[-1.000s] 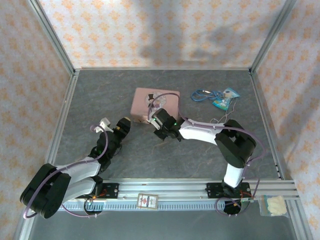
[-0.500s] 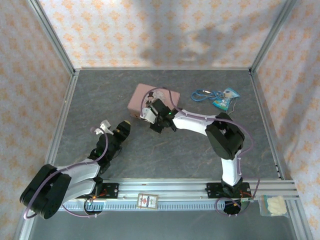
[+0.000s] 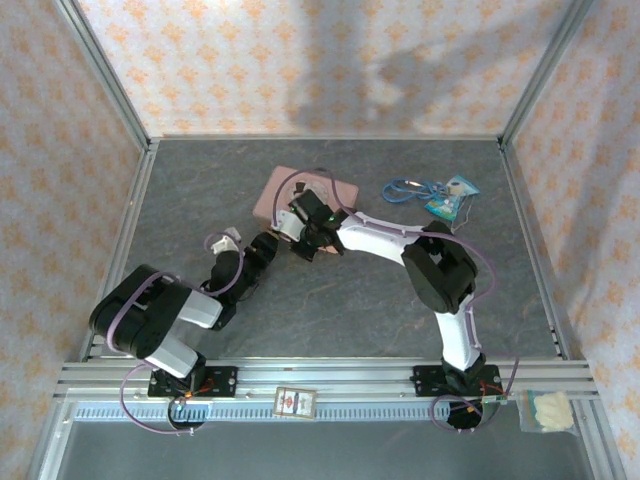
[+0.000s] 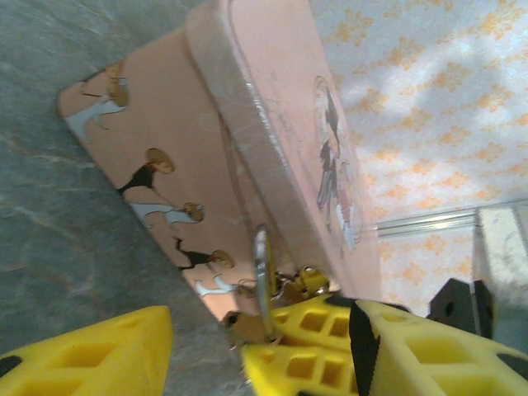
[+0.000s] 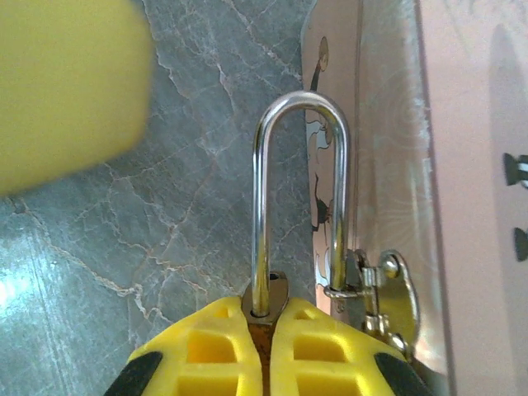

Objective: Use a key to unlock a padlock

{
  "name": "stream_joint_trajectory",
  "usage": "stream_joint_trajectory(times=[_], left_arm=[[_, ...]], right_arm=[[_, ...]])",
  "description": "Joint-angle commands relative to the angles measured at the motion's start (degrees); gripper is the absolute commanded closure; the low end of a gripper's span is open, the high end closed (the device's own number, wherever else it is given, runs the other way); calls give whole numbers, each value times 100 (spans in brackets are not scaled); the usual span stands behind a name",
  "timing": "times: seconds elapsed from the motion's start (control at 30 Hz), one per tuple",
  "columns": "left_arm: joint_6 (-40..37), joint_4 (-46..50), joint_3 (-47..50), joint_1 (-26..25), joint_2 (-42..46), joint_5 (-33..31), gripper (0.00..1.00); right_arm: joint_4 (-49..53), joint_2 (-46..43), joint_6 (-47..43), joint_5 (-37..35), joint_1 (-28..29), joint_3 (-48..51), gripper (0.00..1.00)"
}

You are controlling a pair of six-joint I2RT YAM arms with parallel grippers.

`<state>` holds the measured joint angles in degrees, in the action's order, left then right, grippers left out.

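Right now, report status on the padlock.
Right gripper shut on padlock body. Left gripper open, close beside it. Shackle through hasp of pink tin.

Bright light, soft shadows on back wall, wrist-cam fg blurry.

My left gripper has swung right and now sits just beside my right gripper, jaws narrowing. Right gripper, with the padlock, has slid left and farther out; the tin has shifted back a touch.
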<state>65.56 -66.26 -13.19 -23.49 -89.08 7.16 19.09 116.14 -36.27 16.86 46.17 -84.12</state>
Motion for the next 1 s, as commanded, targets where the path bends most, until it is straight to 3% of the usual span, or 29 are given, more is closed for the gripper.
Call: stream_joint_trajectory(times=[0.0,0.4,0.53,0.97], left_arm=[[206,-758,-144,51,-240,135,43],[174,-629,182,61,81,-231,42],[16,-478,-43,68,-146,-233,44],[117,-1288,-563,69,-1415,58,96]], right_arm=[[-12,110,133,260,-21,-200,100],[-556,48,188,1407,-138,-93,100],[-532,-7,182,1408,-179,-64,100],[-627,-169,260,1372,-188,167,100]])
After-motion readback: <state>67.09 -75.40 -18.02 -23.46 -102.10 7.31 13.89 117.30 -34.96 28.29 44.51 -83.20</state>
